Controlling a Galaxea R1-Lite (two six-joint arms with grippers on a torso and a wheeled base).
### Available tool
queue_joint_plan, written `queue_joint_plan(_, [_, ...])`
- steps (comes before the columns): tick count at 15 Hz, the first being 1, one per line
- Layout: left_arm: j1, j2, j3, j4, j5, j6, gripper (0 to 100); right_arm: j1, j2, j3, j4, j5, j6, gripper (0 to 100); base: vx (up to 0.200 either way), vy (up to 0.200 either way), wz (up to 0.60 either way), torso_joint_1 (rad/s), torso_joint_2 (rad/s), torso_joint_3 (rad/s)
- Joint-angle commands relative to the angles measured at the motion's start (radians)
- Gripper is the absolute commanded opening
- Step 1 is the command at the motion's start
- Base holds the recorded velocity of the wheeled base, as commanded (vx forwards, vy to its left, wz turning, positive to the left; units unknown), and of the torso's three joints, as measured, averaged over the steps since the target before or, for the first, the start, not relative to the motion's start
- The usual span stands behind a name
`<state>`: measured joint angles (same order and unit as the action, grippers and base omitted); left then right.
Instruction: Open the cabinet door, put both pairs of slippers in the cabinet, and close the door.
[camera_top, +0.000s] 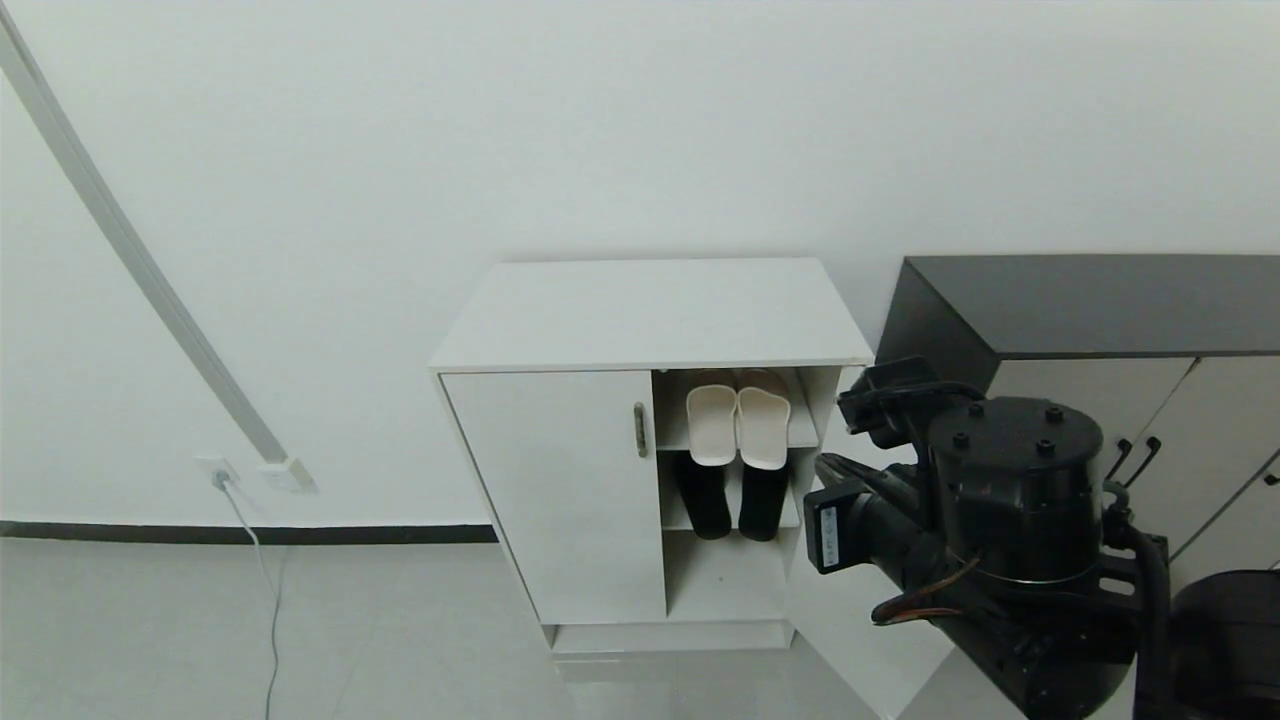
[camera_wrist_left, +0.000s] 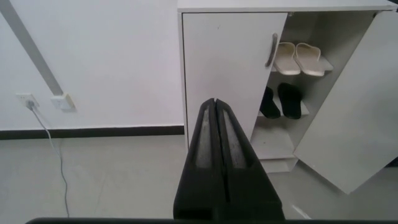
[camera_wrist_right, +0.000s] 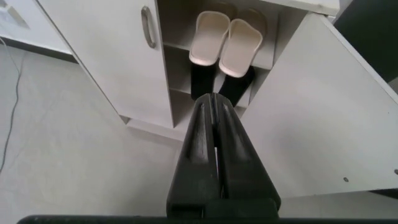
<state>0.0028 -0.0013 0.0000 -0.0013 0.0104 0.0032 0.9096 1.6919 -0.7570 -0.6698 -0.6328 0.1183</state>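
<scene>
Left pincer (camera_wrist_left: 215, 102) was pinched closed, facing the one closed door (camera_wrist_left: 227, 68) of the cabinet (camera_top: 650, 310). Right pincer (camera_wrist_right: 215, 96) was closed too. Two slipper pairs sat ahead of it: white pair (camera_top: 762, 428) on the upper shelf, black pair (camera_top: 762, 500) beneath. One open door (camera_wrist_right: 323, 118) stood beside it, with free floor (camera_top: 350, 620) below.

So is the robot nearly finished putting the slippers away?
Nearly. Done: the door is open, the white slippers sit on the top shelf of the cabinet, and the black slippers sit on the shelf below. In hand: nothing. The left claw and right claw are both shut and empty. Left: closing the door.
</scene>
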Motion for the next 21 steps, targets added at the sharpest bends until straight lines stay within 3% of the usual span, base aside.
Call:
queue_joint_plan(1, [0.000, 0.001, 0.000, 0.000, 0.000, 0.000, 0, -0.011, 0.002, -0.001, -0.001, 0.013, 0.000, 0, 0.000, 0.000, -0.60, 0.007, 0.00, 0.002])
queue_joint_plan(5, [0.000, 0.001, 0.000, 0.000, 0.000, 0.000, 0, -0.026, 0.003, -0.001, -0.001, 0.016, 0.000, 0, 0.000, 0.000, -0.60, 0.005, 0.00, -0.002])
queue_joint_plan(10, [0.000, 0.001, 0.000, 0.000, 0.000, 0.000, 0, -0.043, 0.008, -0.001, -0.001, 0.018, -0.002, 0, 0.000, 0.000, 0.00, 0.000, 0.00, 0.000])
queue_joint_plan(14, [0.000, 0.001, 0.000, 0.000, -0.001, 0.000, 0, -0.092, 0.043, -0.008, -0.001, 0.022, -0.014, 0, -0.200, 0.000, 0.00, 0.004, 0.00, 0.002])
queue_joint_plan(17, [0.000, 0.001, 0.000, 0.000, -0.003, 0.001, 0, -0.222, 0.121, -0.087, -0.004, 0.116, -0.012, 0, -0.133, 0.000, 0.00, -0.005, 0.00, 0.002])
queue_joint_plan(21, [0.000, 0.001, 0.000, 0.000, -0.001, 0.001, 0, -0.405, 0.264, -0.311, 0.056, 0.220, -0.014, 0, 0.000, 0.000, 0.00, 0.000, 0.00, 0.000])
